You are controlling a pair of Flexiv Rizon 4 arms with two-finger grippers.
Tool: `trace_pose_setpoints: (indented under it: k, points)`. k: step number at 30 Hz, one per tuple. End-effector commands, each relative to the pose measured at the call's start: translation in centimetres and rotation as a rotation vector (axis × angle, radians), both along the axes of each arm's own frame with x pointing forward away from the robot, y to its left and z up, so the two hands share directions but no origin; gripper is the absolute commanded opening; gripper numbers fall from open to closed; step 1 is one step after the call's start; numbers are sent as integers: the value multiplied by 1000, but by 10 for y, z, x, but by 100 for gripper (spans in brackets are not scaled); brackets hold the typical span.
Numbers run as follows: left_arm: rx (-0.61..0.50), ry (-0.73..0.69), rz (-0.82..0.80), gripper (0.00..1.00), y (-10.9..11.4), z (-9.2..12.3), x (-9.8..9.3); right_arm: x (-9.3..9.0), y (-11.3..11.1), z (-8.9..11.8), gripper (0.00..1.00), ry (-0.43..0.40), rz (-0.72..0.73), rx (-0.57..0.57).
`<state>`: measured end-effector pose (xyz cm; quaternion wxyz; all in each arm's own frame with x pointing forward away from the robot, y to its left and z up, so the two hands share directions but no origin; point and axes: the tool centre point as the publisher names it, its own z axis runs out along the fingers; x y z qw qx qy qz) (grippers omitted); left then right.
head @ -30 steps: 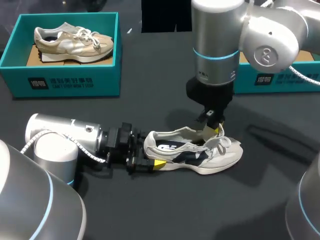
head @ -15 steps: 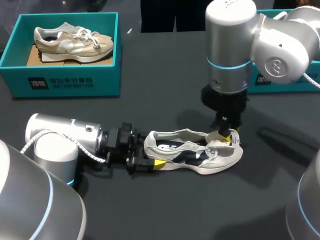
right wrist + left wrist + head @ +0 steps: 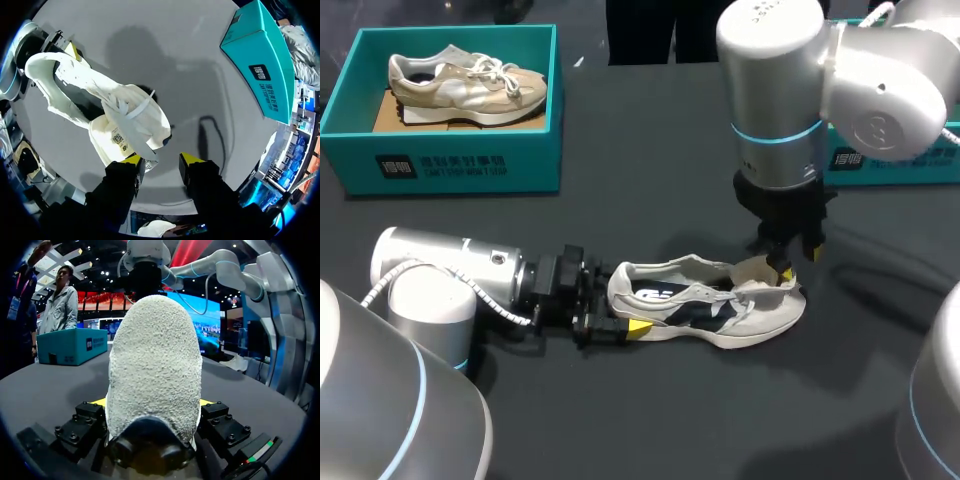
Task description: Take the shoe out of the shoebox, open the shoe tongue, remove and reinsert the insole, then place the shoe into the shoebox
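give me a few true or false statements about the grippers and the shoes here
1. The left gripper clamps the white shoe by its heel. True.
2. The white shoe sits inside a box. False: it lies on the table.
3. The right gripper is open above the white shoe's toe end. True.
4. The teal box at the far left is empty. False: it holds a beige shoe.
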<state>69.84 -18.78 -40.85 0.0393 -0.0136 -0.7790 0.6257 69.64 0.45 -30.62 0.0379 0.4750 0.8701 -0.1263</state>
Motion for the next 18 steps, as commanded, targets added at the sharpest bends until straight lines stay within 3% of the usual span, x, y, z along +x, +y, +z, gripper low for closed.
trace_pose_setpoints:
  k: [1, 5, 8, 13, 15, 18]
  points:
    - [1, 0, 1, 0, 1, -1, 1, -10, 6, 44, 43, -73, 24, -20]
    - [1, 0, 1, 0, 1, -1, 1, -10, 20, 74, 40, -137, 97, 6]
    - [1, 0, 1, 0, 1, -1, 1, -8, 38, 90, 38, -161, 232, 27]
    - [1, 0, 1, 0, 1, -1, 1, -4, 71, 110, 33, -152, 459, 35]
    - [1, 0, 1, 0, 1, -1, 1, -3, 83, 115, 24, -136, 547, 48]
    - [1, 0, 1, 0, 1, -1, 1, -1, 103, 118, 0, -100, 686, 64]
